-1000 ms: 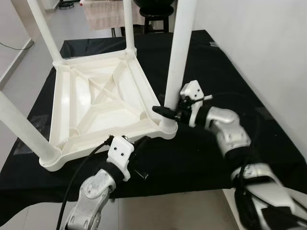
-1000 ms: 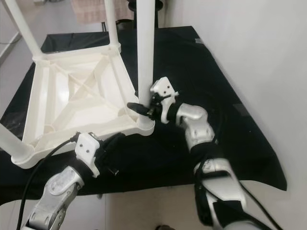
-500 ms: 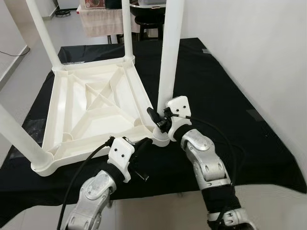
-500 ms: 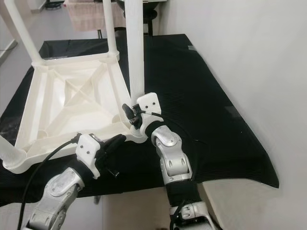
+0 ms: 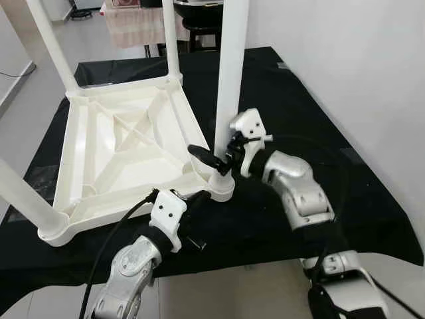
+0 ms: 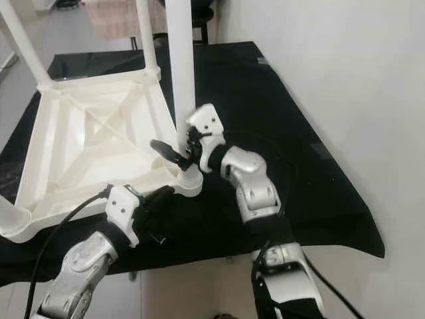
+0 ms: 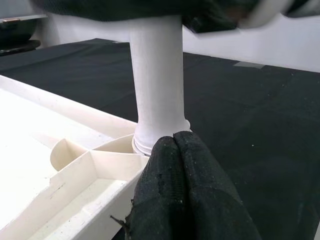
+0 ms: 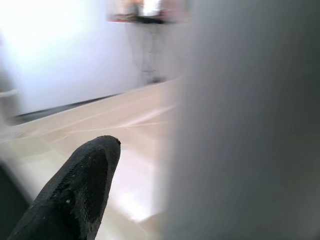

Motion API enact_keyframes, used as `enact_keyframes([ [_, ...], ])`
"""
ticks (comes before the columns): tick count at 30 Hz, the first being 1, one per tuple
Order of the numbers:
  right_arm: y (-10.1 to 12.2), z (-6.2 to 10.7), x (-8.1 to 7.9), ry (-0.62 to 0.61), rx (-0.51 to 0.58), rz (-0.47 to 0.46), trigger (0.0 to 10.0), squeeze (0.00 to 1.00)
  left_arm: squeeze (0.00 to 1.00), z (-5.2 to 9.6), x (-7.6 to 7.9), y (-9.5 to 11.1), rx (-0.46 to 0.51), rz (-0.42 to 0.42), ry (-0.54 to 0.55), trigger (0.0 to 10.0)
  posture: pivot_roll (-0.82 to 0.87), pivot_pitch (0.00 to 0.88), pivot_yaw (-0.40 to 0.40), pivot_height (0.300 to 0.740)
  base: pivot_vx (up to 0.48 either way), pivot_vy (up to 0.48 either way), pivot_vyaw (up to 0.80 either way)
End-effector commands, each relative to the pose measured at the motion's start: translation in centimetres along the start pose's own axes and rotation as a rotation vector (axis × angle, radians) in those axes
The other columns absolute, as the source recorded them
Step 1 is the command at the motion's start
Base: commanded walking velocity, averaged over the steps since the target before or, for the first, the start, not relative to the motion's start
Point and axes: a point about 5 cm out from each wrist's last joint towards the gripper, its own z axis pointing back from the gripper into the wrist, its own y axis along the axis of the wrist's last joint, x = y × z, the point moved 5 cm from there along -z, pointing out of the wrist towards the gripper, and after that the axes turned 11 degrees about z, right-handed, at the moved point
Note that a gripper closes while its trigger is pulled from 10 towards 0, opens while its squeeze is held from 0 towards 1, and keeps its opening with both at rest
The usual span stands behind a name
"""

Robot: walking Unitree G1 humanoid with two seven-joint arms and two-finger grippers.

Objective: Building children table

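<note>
Four legs on upturned white table (image 5: 126,143), lying on black-draped bench (image 5: 319,119). Near-right leg (image 5: 229,80) stands upright in corner socket (image 5: 222,187), long axis vertical. Right gripper (image 5: 216,159) nearer: fingers spread around leg base just above socket, one finger (image 5: 202,154) on inner side. Left gripper (image 7: 175,150) pressed together, empty, tips at socket rim below. Judgement: leg wants twisting into socket.

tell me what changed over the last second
The right end effector kept its place at the base of the near table leg, while its elbow swung in toward the robot, then back out to the right. The left end effector stayed shut against the upturned table near that corner.
</note>
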Motion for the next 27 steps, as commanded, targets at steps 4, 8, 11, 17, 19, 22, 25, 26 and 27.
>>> enact_keyframes([
  [4, -0.1, -0.3, -0.9, 0.232, 0.026, -0.059, 10.0, 0.0, 0.0, 0.2, 0.0, -0.2, -0.011, -0.012, -0.003, 10.0, 0.05, 0.095, -0.015, 0.74, 0.0, 0.0, 0.0],
  [8, -1.1, -0.4, -0.3, 0.273, 0.0, -0.115, 4.9, 0.0, 0.0, 0.2, -0.1, -0.2, -0.012, -0.016, -0.002, 10.0, 0.06, 0.095, -0.016, 0.74, 0.0, 0.0, 0.0],
  [11, -1.5, -0.4, 0.7, 0.231, -0.014, -0.133, 0.0, 0.0, 0.0, 0.2, 0.0, -0.2, -0.012, -0.016, -0.001, 10.0, 0.06, 0.1, -0.018, 0.74, 0.0, 0.0, 0.0],
  [17, -1.7, 0.9, 1.9, 0.176, 0.0, -0.133, 0.0, 0.0, 0.0, 0.2, 0.1, -0.1, -0.009, -0.017, -0.001, 10.0, 0.05, 0.109, -0.017, 0.74, 0.0, 0.0, 0.0],
  [19, -1.7, 0.9, 1.9, 0.176, 0.0, -0.133, 0.0, 0.0, 0.0, 0.2, 0.1, -0.1, -0.009, -0.017, -0.001, 10.0, 0.05, 0.109, -0.017, 0.74, 0.0, 0.0, 0.0],
  [22, -2.3, 2.2, 2.0, 0.163, -0.007, -0.124, 0.0, 0.0, 0.0, 0.2, 0.1, -0.1, -0.009, -0.016, -0.002, 10.0, 0.04, 0.113, -0.012, 0.74, 0.0, 0.0, 0.0],
  [25, -2.8, 3.2, 1.9, 0.152, -0.013, -0.111, 0.0, 0.0, 0.0, 0.2, 0.0, -0.1, -0.009, -0.014, -0.003, 10.0, 0.04, 0.114, -0.009, 0.74, 0.0, 0.0, 0.0],
  [26, -3.2, 4.0, 1.8, 0.12, -0.025, -0.1, 0.0, 0.0, 0.0, 0.3, -0.1, 0.0, -0.009, -0.014, -0.003, 10.0, 0.03, 0.117, -0.011, 0.74, 0.0, 0.0, 0.0],
  [27, -3.9, 4.5, 1.8, 0.046, -0.057, -0.093, 0.0, 0.0, 0.0, 0.3, -0.1, 0.0, -0.009, -0.016, -0.002, 10.0, 0.03, 0.121, -0.01, 0.74, 0.0, 0.0, 0.0],
])
